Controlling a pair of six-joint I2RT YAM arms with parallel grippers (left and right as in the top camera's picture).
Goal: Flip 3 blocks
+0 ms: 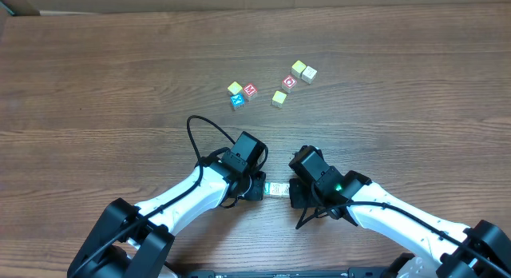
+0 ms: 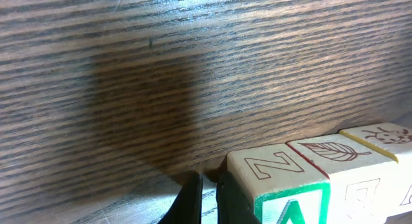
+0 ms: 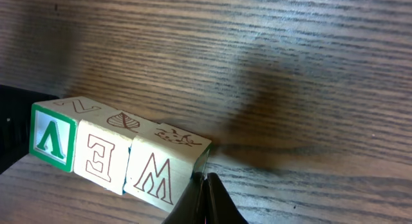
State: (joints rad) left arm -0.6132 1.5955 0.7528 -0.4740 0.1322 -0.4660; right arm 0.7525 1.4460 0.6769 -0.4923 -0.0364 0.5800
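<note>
The three blocks (image 1: 277, 190) lie in a tight row, touching side to side, on the near middle of the wooden table (image 1: 120, 70), between the tips of the two arms. From the right wrist, the green-bordered block (image 3: 50, 135) shows a green letter on white, with a brown Z on its top. The middle block (image 3: 100, 156) is pale, with a brown E and a leaf on top. The end block (image 3: 154, 176) is pale with a brown W. The left gripper (image 2: 207, 188) has its jaws closed on nothing, its tip just beside the green-bordered block. The right gripper (image 3: 205, 195) is also closed and empty, its tip at the end block's outer side. Other loose cubes (image 1: 279, 97) lie scattered farther off, well apart from the row.
</note>
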